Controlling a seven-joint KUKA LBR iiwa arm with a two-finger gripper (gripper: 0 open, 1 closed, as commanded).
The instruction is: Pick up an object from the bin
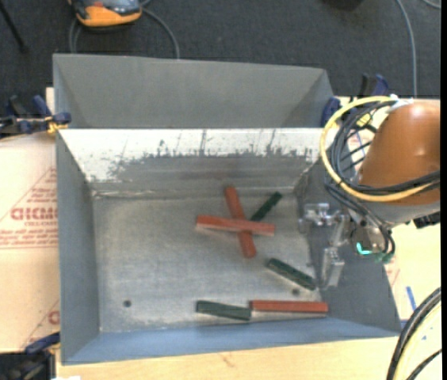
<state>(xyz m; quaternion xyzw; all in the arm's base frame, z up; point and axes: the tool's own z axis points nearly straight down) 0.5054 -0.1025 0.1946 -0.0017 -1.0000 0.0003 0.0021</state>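
My gripper [328, 252] hangs low at the bin's right wall, under the arm's orange cover. Just to its left, a short dark green stick [291, 273] lies slanted on the bin floor, close to the gripper's lower end. Whether they touch I cannot tell. Below it a red stick [288, 307] lies flat along the front wall. Further up, another green stick [266, 206] lies slanted near the back right. Nothing shows held in the gripper.
Two red sticks [235, 226] lie crossed in the middle of the bin. A third green stick [223, 310] lies by the front wall, end to end with the red one. The left half of the floor is bare metal.
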